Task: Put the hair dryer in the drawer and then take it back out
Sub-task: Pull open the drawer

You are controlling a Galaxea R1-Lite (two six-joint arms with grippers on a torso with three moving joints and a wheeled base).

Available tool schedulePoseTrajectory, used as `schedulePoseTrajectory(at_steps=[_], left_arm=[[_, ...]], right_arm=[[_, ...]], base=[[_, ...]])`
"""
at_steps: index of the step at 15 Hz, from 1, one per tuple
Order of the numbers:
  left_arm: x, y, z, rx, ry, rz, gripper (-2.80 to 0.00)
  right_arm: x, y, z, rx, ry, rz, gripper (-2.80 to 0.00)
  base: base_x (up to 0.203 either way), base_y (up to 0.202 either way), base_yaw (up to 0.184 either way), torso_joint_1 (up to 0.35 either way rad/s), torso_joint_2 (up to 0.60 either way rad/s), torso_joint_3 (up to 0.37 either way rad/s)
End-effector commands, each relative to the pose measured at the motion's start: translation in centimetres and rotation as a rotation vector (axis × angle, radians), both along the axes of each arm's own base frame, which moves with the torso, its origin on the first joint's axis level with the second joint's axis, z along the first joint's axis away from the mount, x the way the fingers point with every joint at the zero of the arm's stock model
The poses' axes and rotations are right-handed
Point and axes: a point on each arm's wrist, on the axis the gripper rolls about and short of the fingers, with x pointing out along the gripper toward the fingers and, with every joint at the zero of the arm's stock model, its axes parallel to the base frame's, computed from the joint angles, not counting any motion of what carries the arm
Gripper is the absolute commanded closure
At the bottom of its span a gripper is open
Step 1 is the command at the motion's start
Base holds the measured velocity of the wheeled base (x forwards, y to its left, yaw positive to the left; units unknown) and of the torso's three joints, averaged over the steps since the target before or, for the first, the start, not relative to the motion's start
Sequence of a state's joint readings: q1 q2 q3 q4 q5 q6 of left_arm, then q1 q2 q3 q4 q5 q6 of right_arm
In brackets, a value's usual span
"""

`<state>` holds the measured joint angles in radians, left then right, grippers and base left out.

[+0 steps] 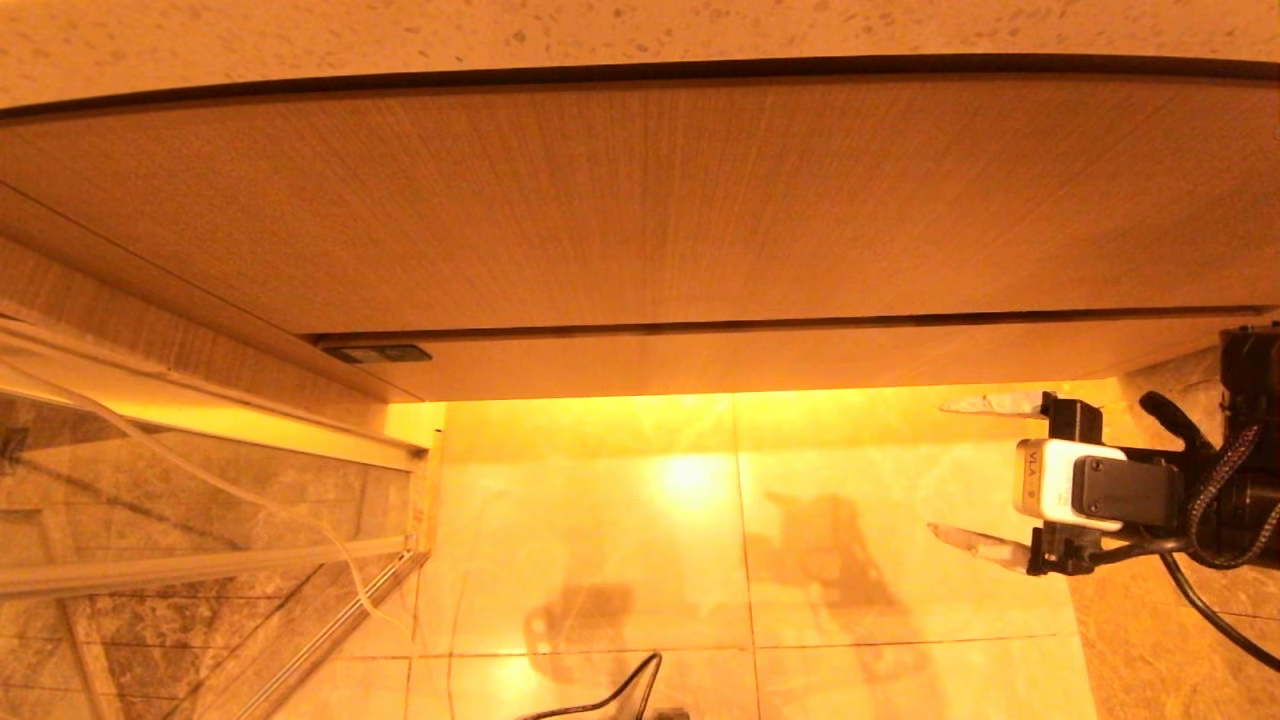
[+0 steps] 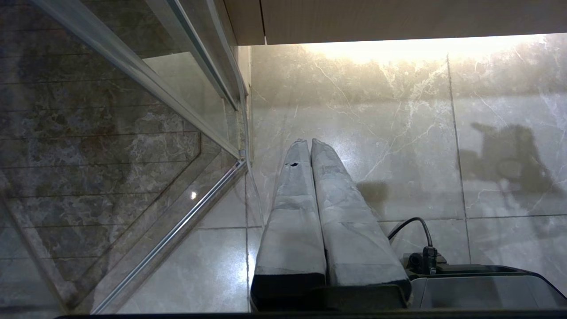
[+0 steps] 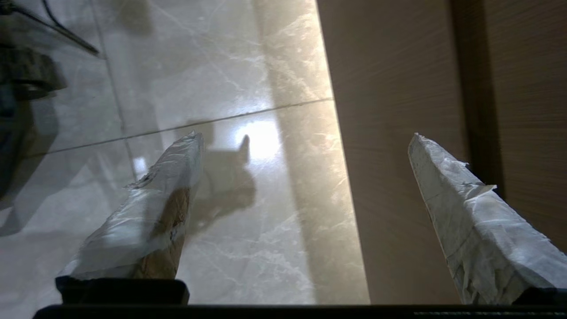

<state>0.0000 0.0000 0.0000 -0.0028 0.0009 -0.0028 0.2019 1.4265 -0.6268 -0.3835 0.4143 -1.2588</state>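
Note:
The hair dryer is out of view in every picture. The drawer [image 1: 800, 362] is the shallow wood-grain strip under the taller panel, and it is pushed in flush. My right gripper [image 1: 938, 468] hangs open at the right, just below and in front of the drawer's right end, with nothing between its taped fingers. In the right wrist view the right gripper [image 3: 304, 136] straddles the drawer front's [image 3: 390, 155] lower edge over the floor. My left gripper [image 2: 310, 142] is shut and empty, low over the floor tiles, with the drawer [image 2: 398, 17] ahead of it.
A glass shower partition [image 1: 200, 520] with metal rails stands at the left. Glossy marble floor tiles [image 1: 600, 520] lie below the cabinet. The taller wood panel [image 1: 640, 200] and a speckled counter edge [image 1: 640, 30] are above. A black cable [image 1: 625, 695] shows at the bottom.

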Motion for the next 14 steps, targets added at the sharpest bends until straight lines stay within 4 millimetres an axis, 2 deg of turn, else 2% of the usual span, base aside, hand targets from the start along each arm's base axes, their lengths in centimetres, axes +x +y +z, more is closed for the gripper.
schedulePoseTrajectory(at_steps=[1,14], left_arm=[[0.00,0.00,0.00,0.000,0.000,0.001,0.00],[0.00,0.00,0.00,0.000,0.000,0.001,0.00]], right_arm=[[0.27,0.07,-0.25,-0.003,-0.010,0.004,-2.80],[-0.10,-0.04,-0.26,0.004,-0.017,0.001,-2.80]], base=[[0.000,0.000,0.000,0.000,0.00,0.000],[0.000,0.000,0.000,0.000,0.00,0.000]])
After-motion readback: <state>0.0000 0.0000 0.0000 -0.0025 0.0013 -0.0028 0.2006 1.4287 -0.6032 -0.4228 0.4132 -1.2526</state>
